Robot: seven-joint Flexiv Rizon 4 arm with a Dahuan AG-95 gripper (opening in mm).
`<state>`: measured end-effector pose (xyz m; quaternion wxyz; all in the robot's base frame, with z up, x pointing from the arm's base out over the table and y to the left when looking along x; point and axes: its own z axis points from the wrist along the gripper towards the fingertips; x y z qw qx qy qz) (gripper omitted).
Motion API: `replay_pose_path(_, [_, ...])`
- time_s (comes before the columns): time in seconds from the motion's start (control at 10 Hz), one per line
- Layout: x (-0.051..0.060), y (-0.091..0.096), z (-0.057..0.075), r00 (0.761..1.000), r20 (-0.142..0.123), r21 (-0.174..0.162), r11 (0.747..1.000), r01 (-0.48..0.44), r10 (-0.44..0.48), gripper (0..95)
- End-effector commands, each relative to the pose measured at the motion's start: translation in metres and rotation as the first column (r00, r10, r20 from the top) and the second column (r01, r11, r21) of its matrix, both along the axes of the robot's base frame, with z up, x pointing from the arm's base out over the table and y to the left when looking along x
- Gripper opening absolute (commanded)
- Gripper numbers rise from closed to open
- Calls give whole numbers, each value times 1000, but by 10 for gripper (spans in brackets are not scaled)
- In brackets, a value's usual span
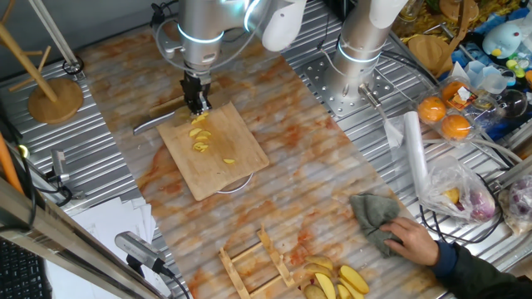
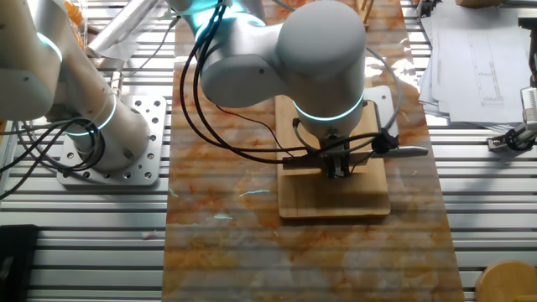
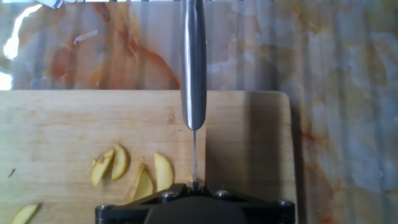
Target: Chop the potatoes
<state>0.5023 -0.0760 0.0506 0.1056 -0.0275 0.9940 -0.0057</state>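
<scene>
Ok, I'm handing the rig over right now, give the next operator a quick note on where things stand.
Gripper: shut on the knife, over the far end of the board.
Potatoes: yellow slices lie on the board, a few beside the blade in the hand view.
Done: several slices cut.
Left: I cannot see an uncut lump from here; check under the gripper before chopping on.
Note: a person's hand with a cloth is at the table edge, well away from the board.

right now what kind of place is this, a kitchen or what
Probably a robot lab bench set up for a kitchen task: arms bolted to a ridged metal table, a marble-pattern mat, and a bamboo cutting board with potato slices under a knife.
</scene>
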Motion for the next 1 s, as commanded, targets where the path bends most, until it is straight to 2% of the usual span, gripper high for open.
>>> replay_pose_path(0.1, [9, 0, -53, 1000, 0, 6, 1000, -7, 7, 0])
replay_pose_path(0.4, [10, 2, -60, 1000, 2, 0, 1000, -17, 17, 0])
replay_pose_path(0.9, [10, 1, -60, 1000, 3, -2, 1000, -18, 18, 0])
replay_pose_path(1.0, [9, 0, -53, 1000, 2, -2, 1000, -23, 23, 0])
